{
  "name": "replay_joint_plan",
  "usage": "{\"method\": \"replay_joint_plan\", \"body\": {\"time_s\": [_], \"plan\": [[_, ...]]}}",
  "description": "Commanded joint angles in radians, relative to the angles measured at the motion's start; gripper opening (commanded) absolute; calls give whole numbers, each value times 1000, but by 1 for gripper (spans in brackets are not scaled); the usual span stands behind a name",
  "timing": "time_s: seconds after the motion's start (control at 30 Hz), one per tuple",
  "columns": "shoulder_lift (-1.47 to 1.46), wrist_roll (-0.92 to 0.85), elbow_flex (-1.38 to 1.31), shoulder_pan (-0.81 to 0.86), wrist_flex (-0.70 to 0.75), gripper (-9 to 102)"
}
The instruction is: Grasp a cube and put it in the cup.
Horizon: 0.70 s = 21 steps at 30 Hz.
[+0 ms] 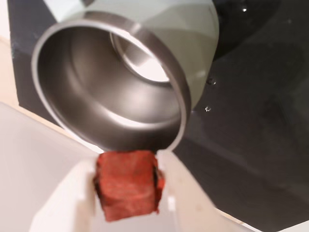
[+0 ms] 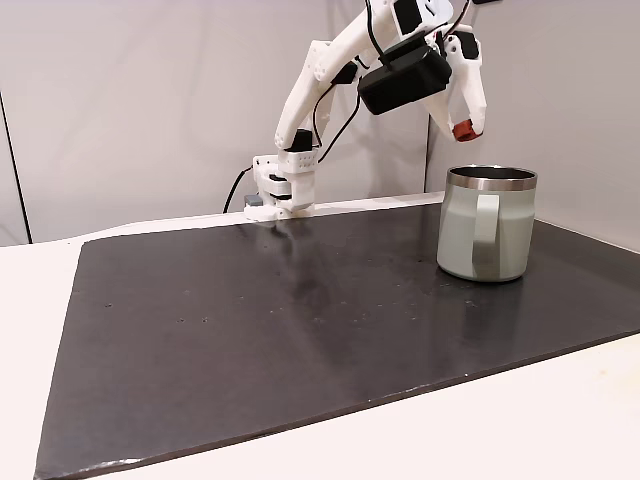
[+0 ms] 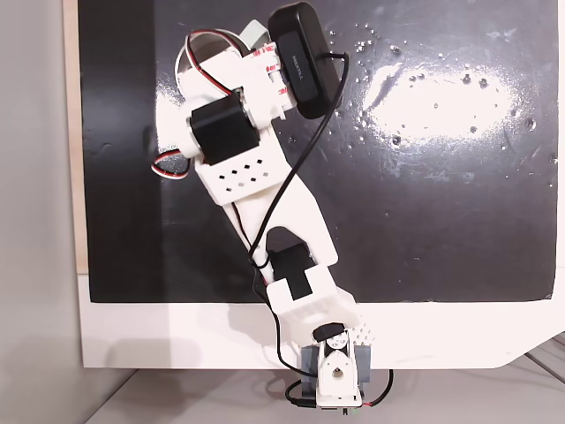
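cube: small red-orange block with rounded edges (image 1: 128, 183), closest to the wrist lens, pinched between the two white fingers; in a fixed view it shows as a red dot at the fingertips (image 2: 463, 130), in the air above the mug and slightly toward its left side.
gripper: white two-finger plastic gripper (image 1: 128, 186), clamped narrow on the cube, one finger on each side face; same in a fixed view (image 2: 463, 130).
cup: large pale mint-green mug with shiny steel rim (image 1: 185, 101), dark steel inside, mouth open straight ahead of the held cube in the wrist view, rim edge just past the cube's top. In a fixed view it stands upright on the mat (image 2: 465, 240), handle facing the camera. In another fixed view a bit of the rim (image 3: 201, 37) peeks out from under the arm.
arm pose: white arm with black servos (image 2: 315, 85) rises from its base at the mat's far edge, arcs up and over to the right, wrist pitched down over the mug. From above (image 3: 265, 190) it stretches from the base clamp diagonally toward the upper left.
surroundings: black glossy mat (image 2: 300, 330) on a white table (image 2: 560, 420), a few specks and droplets on the mat. Black wrist camera (image 3: 305, 57) rides on the forearm.
obstructions: the air between cube and mug mouth is free.
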Motion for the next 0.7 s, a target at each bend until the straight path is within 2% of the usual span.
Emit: {"method": "replay_joint_plan", "body": {"time_s": [0.0, 0.37, 0.67], "plan": [[-8, -5, -63, 5, -23, 8], [-66, -2, -121, 32, -23, 8], [-71, 29, -156, 26, -18, 27]]}}
